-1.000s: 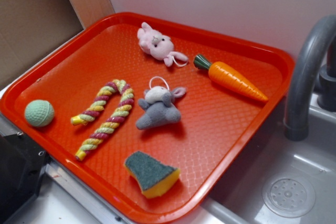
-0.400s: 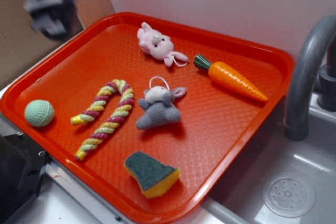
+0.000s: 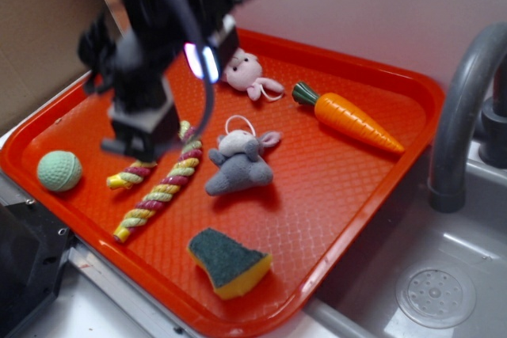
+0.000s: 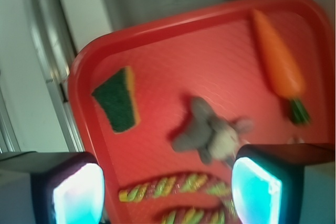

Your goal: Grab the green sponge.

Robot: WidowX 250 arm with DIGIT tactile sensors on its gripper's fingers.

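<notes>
One green sponge [image 3: 228, 263] lies near the tray [image 3: 380, 195] rim; the tool [image 4: 168, 192] hovers open above the rope toy [image 3: 158, 187].

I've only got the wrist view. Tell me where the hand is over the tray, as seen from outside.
Observer: The hand hangs above the striped rope toy, over the left part of the tray. The green sponge lies at the tray's near edge, apart from the hand.
Operator: List whatever is on the tray that my view misses.
Observer: A pale green ball sits at the tray's left edge, beyond the rope toy.
Operator: Go on.
Observer: A pink plush rabbit lies at the far side, partly hidden behind the arm.
</notes>
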